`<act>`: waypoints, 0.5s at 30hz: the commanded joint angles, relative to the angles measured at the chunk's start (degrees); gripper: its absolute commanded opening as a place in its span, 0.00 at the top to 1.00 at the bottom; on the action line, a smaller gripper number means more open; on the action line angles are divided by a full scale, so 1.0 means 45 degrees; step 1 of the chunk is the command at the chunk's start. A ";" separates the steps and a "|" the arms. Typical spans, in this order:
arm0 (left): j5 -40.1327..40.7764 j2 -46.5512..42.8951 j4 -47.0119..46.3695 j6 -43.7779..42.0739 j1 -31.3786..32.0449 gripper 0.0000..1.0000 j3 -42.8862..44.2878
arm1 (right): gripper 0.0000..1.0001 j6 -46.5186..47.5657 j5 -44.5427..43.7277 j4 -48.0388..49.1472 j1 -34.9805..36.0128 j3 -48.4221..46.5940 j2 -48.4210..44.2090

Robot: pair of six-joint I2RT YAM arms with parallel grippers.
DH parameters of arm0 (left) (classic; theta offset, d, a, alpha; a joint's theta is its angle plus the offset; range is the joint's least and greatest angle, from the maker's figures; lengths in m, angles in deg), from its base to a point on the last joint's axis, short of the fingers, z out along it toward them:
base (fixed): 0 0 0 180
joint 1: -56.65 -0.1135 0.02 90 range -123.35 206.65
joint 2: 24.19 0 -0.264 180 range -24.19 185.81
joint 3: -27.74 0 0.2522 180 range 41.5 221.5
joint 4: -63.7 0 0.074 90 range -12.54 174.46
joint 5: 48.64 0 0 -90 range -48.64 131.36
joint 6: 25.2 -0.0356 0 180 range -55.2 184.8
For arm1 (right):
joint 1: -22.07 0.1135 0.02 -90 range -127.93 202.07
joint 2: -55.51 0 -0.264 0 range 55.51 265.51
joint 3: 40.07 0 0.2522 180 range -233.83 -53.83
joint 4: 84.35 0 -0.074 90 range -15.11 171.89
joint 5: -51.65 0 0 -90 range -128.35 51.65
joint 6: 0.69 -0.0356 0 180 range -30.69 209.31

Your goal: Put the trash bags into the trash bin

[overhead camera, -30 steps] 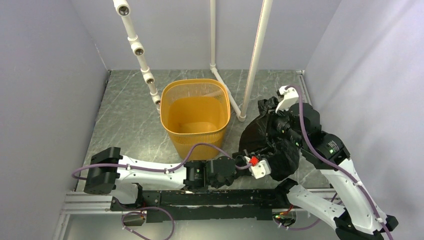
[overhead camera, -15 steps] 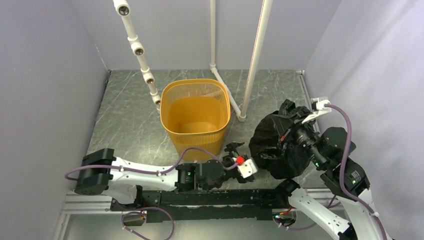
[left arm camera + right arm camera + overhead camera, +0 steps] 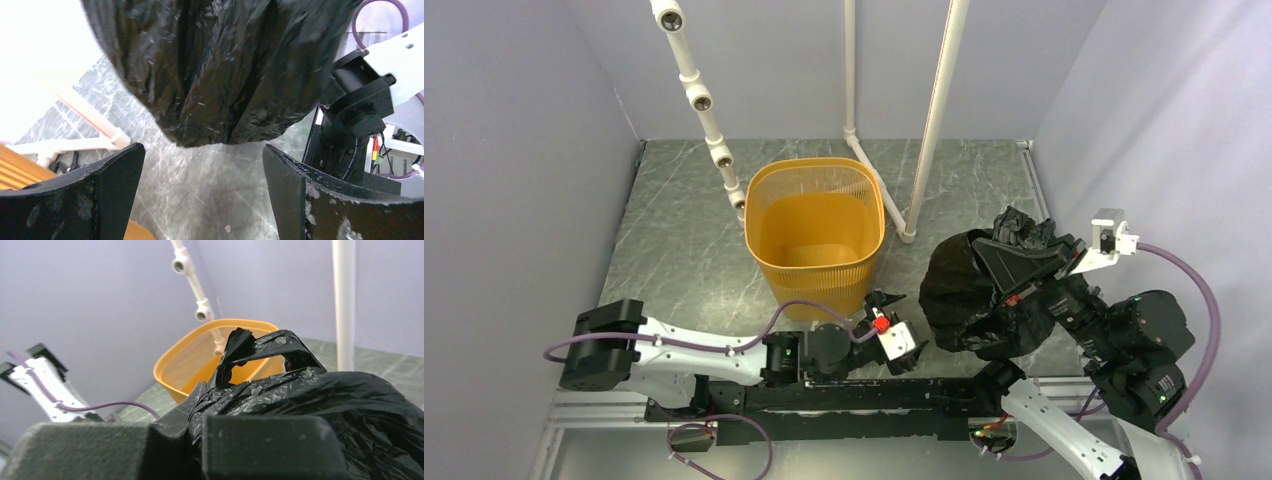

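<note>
We work over the grey marbled table (image 3: 684, 230), where the yellow-orange translucent plastic wastebasket (image 3: 814, 162) with mesh-slit sides stands upright near the middle, nothing showing inside it. To its right, clear of the rim and lifted off the table, hangs the thin, glossy, crinkled black plastic bag (image 3: 959, 295), bunched into a loose, bulging sack. We judge it light, limp and slippery, apt to billow or catch on the rim, so the sound hold is on gathered folds near its top rather than on the smooth belly. The right gripper (image 3: 200, 425) is clenched on just such a bunch. The left gripper (image 3: 201, 150) sits low by the wastebasket's near right corner, jaws spread wide and grasping nothing, with the bag's underside hanging just beyond them.
</note>
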 commanded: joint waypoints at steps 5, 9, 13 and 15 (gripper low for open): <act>-0.1164 0.1211 -0.4455 -0.1116 0.0078 0.07 -0.0556 | 1.00 -0.0394 0.1460 0.0978 0.0045 -0.2195 0.0894; -0.0825 0.1696 -0.5969 -0.1566 0.0101 0.07 -0.0743 | 1.00 -0.0403 0.1573 0.0901 0.0086 -0.2906 0.1371; -0.0378 0.2335 -0.6940 -0.2578 0.0105 0.07 -0.0417 | 1.00 -0.0623 0.2179 0.1282 0.0106 -0.2921 0.1618; -0.0098 0.2808 -0.7893 -0.3056 0.0104 0.07 -0.0219 | 1.00 -0.0744 0.2295 0.1512 0.0106 -0.2771 0.1636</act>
